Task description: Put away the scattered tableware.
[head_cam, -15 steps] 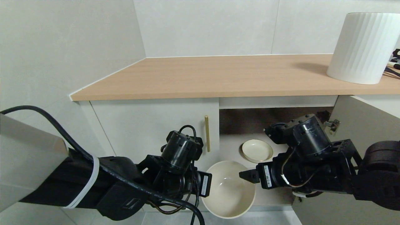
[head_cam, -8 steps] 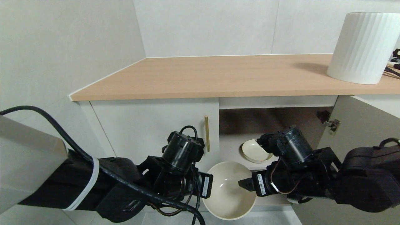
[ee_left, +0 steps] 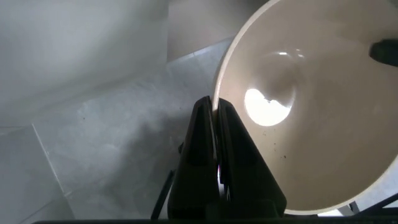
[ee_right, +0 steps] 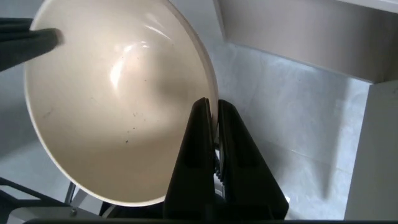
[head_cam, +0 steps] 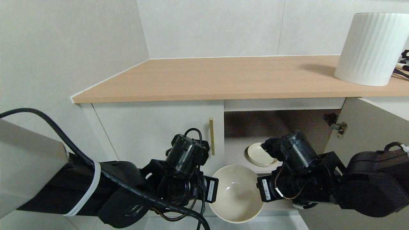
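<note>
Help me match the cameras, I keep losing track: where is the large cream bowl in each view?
Head view: bowl low at centre, between left gripper and right gripper.
Left wrist view: its rim clamped in the left gripper, hollow facing the camera.
Right wrist view: its rim clamped in the right gripper, hollow showing.
Shared landmark: the two grippers on opposite rims.

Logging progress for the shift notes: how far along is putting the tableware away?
Done: a small dish lies on the cabinet shelf. In hand: the cream bowl, gripped at opposite sides of its rim by the left gripper and right gripper, in front of the open cabinet, not yet inside. Left: set the bowl on the shelf and release it.
</note>
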Motion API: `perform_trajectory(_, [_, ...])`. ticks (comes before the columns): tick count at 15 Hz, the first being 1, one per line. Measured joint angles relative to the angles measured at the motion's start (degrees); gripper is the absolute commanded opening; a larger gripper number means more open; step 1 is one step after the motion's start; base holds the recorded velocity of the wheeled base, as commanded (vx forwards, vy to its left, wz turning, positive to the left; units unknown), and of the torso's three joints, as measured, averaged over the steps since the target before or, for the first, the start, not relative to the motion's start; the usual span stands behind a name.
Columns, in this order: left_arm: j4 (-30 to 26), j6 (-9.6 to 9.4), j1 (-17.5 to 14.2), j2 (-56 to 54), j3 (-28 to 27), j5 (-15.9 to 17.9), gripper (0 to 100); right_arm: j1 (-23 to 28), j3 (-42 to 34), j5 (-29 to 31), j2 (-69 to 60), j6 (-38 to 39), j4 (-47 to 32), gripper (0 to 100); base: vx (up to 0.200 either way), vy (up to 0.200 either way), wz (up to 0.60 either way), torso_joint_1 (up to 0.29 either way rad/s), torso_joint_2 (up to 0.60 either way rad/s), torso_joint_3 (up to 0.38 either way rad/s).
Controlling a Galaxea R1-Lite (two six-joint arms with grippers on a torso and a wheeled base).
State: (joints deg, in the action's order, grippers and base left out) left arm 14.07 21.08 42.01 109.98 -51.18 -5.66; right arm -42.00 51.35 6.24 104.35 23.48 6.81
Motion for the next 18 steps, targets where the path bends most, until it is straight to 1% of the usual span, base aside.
perform_trajectory(2, [0.0, 0.0, 0.02, -0.04, -0.01, -0.33, 0, -0.01, -0.02, -0.04, 0.02, 0.0, 0.02, 0, 0.0, 0.0, 0.0, 0.0, 0.0, 0.0])
perform_trajectory(3, [-0.04, -0.01, 0.0, -0.06, 0.0, -0.46, 100, -0.01, -0.02, -0.09, 0.06, 0.0, 0.05, 0, 0.0, 0.0, 0.0, 0.0, 0.0, 0.0])
perform_trajectory(10, [0.05, 0.11, 0.0, -0.23, -0.12, -0.69, 100, 0.07, -0.02, -0.11, 0.63, 0.06, 0.16, 0, 0.0, 0.0, 0.0, 0.0, 0.0, 0.0])
perform_trajectory(11, [0.05, 0.16, 0.0, -0.26, -0.2, -0.72, 100, 0.24, -0.02, 0.13, 0.78, 0.06, 0.16, 0, 0.0, 0.0, 0.0, 0.0, 0.0, 0.0])
perform_trajectory(12, [0.02, 0.18, -0.04, -0.37, -0.22, -0.77, 100, 0.62, -0.28, 1.8, 0.89, 0.06, 0.43, 0, 0.0, 0.0, 0.0, 0.0, 0.0, 0.0])
perform_trajectory(15, [0.0, 0.24, -0.11, -1.0, -0.23, -0.77, 100, 2.69, -2.47, 6.02, 2.04, 0.05, 8.23, 0, 0.0, 0.0, 0.0, 0.0, 0.0, 0.0])
perform_trajectory(18, [-0.04, 0.4, -0.22, -1.35, -0.23, -0.83, 100, 6.47, -4.41, 7.13, 5.18, -0.02, 17.74, 0, 0.0, 0.0, 0.0, 0.0, 0.0, 0.0])
